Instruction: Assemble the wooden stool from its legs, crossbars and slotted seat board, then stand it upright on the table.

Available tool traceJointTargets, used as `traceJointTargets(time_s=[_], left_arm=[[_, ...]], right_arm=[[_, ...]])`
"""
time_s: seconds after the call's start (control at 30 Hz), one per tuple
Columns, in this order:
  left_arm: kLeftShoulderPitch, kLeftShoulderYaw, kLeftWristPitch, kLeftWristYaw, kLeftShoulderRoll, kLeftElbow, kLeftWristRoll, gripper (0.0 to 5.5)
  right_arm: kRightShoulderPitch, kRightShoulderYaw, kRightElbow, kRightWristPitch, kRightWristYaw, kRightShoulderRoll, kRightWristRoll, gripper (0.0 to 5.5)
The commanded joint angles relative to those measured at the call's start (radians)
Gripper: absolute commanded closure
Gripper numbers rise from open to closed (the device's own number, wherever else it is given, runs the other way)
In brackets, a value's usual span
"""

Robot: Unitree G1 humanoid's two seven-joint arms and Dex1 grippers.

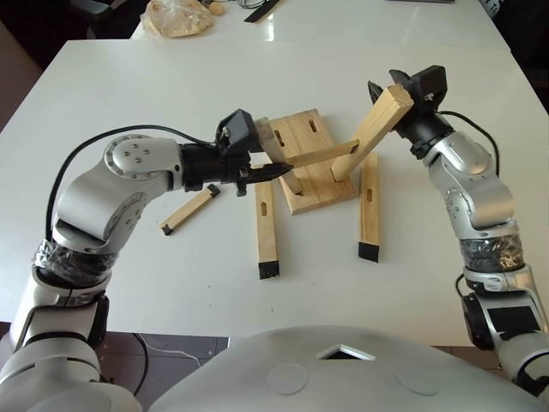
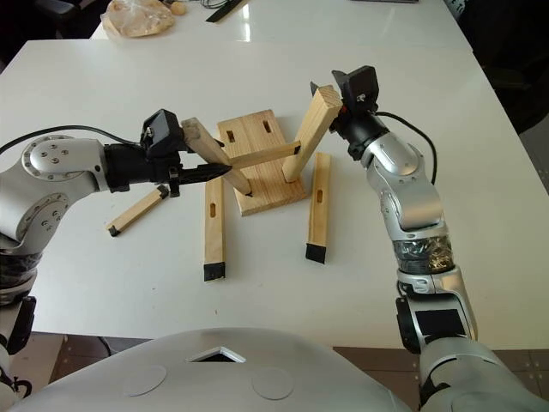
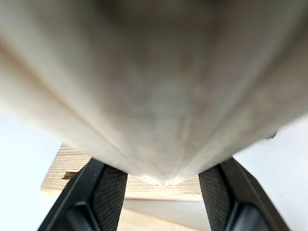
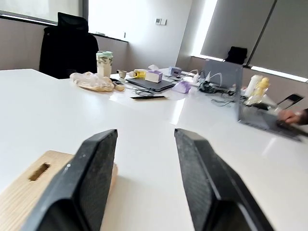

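Left pincer (image 1: 279,169): left of centre, pressed together on a tilted leg (image 1: 270,137); in the left wrist view the wood sits between its 2 dark fingers (image 3: 103,192).
Tilted leg: grey upper end points to the upper left, lower end rests on the seat board (image 1: 296,133).
Seat board: flat on the white desk (image 1: 129,94) at the frame's centre, slots facing up.
Crossbar (image 1: 326,154): runs from the tilted leg to a second raised leg (image 1: 377,124), just above the board.
Second raised leg: leans toward the upper right, foot on the board's right part.
Right pincer (image 1: 405,81): upper right, at that leg's top end; its fingers (image 4: 94,178) are spread, with bare desk between them.
Loose legs: 2 lie flat below the board, one (image 1: 267,227) lower left, one (image 1: 369,206) lower right, well apart.
Short crossbar (image 1: 187,212): flat on the desk left of the loose legs, under the left arm.
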Motion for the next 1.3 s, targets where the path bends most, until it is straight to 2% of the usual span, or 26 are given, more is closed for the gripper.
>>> traceJointTargets(time_s=[0.03,0.2,0.43,0.53,0.6,0.67,0.73,0.8,0.9,1.0,1.1,1.27,1.3], left_arm=[[0.053,-0.143,0.14,0.052,-0.053,0.025,0.043,3.46],[0.066,-0.136,0.13,0.044,-0.043,0.033,0.05,3.46],[0.071,-0.11,0.131,0.036,-0.01,0.043,0.047,3.46],[0.063,-0.104,0.131,0.028,0.004,0.05,0.046,3.46],[0.052,-0.106,0.13,0.022,0.01,0.055,0.047,3.46],[0.038,-0.116,0.129,0.013,0.012,0.066,0.053,3.46],[0.021,-0.135,0.13,0.002,0.009,0.072,0.06,3.46],[0.008,-0.153,0.139,-0.003,0.003,0.065,0.056,3.46],[-0.014,-0.16,0.153,-0.004,-0.012,0.052,0.041,3.46],[-0.027,-0.141,0.164,-0.002,-0.031,0.056,0.025,3.46],[-0.023,-0.109,0.156,-0.006,-0.039,0.051,0.008,3.46],[-0.022,-0.092,0.094,-0.021,-0.023,0.087,0.059,3.46],[-0.018,-0.095,0.069,-0.028,-0.015,0.09,0.079,3.08]], right_arm=[[-0.102,0.088,-0.386,0.255,0.125,0.093,0.419,3.33],[-0.043,0.036,-0.217,0.195,0.07,-0.005,0.106,3.33],[0.042,-0.268,0.163,0.013,-0.053,-0.151,-0.14,3.33],[0.061,-0.32,0.219,-0.03,-0.078,-0.161,-0.193,3.33],[0.071,-0.304,0.183,-0.008,-0.089,-0.134,-0.213,3.33],[0.084,-0.236,0.038,0.078,-0.044,-0.054,-0.126,3.33],[0.087,-0.131,-0.266,0.273,-0.011,0.092,0.266,3.33],[0.037,-0.05,-0.49,0.347,-0.076,0.17,0.658,3.33],[-0.044,-0.062,-0.527,0.356,-0.169,0.184,0.905,3.33],[-0.014,-0.095,-0.476,0.424,-0.112,0.127,0.822,3.33],[0.073,-0.047,-0.445,0.431,-0.032,0.052,0.623,3.33],[0.161,0.034,-0.358,0.318,0.073,-0.074,0.332,3.33],[0.167,0.036,-0.342,0.301,0.089,-0.085,0.303,3.33]])
